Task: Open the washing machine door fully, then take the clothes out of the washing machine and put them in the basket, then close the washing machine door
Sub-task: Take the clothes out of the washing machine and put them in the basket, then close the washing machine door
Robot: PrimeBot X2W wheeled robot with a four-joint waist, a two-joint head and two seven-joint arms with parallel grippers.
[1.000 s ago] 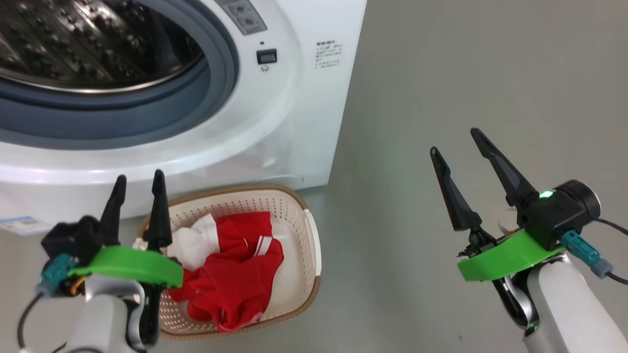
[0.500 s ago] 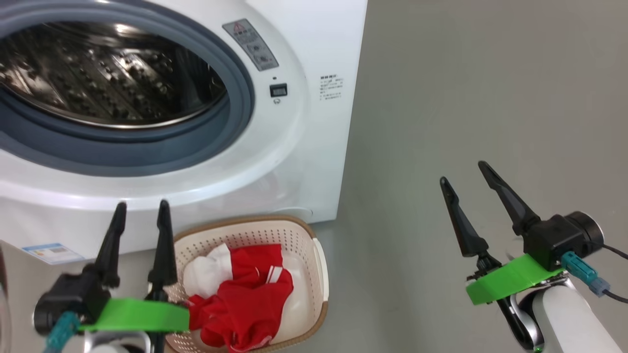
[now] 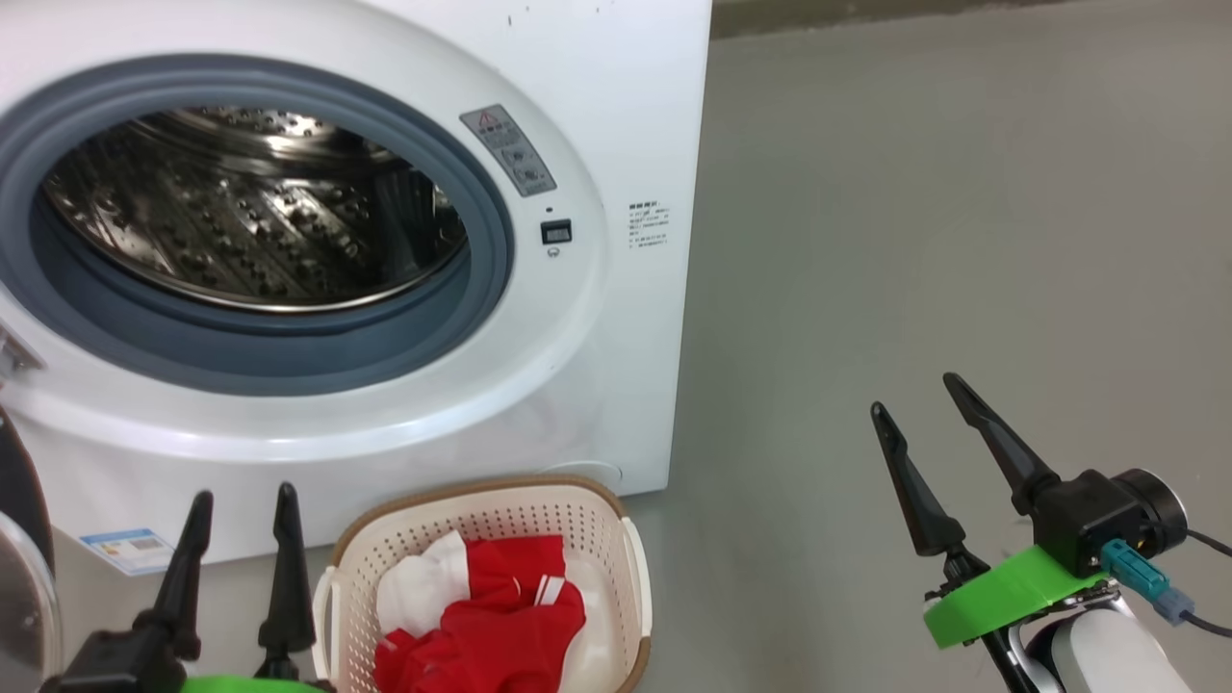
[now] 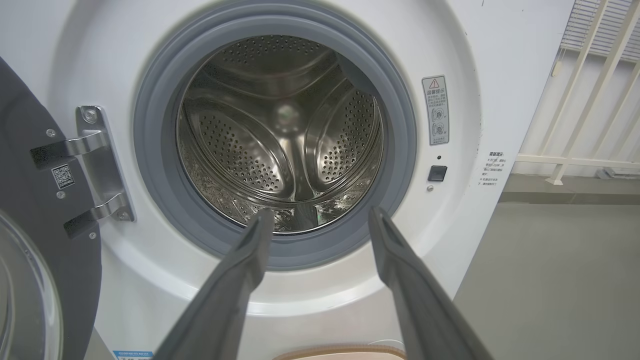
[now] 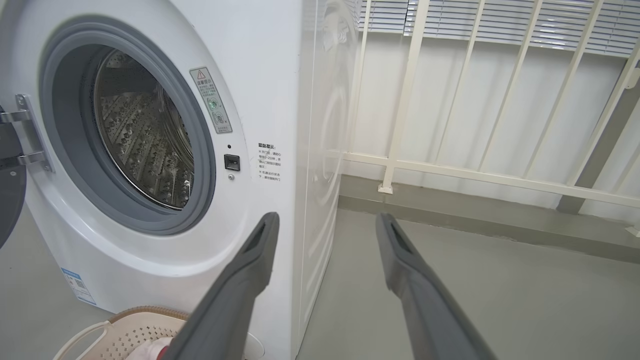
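Grey floor (image 3: pixel 914 241) spreads to the right of the white washing machine (image 3: pixel 635 115), and in the right wrist view a white railing (image 5: pixel 450 172) runs along the wall behind it. The washing machine door (image 4: pixel 30 210) is swung open to the robot's left, hanging on a metal hinge (image 4: pixel 95 165) with its dark inner face and bulging glass turned outward. Inside the grey rubber ring (image 4: pixel 150 150), the perforated steel drum (image 4: pixel 285 150) catches the light. A small blue label (image 3: pixel 130 549) sits low on the machine's front.

The basket (image 3: pixel 637 577) stands on the floor just in front of the machine, below the opening. The clothes (image 3: pixel 500 630) lie in it: red fabric with white trim heaped beside a white piece.

The left gripper (image 3: pixel 243 493) is at the lower left of the head view, just left of the basket. Its fingers point up toward the machine, spread apart with nothing between them. The right gripper (image 3: pixel 915 395) hangs over bare floor, well apart from the basket and the machine. Its fingers also stand wide and hold nothing.
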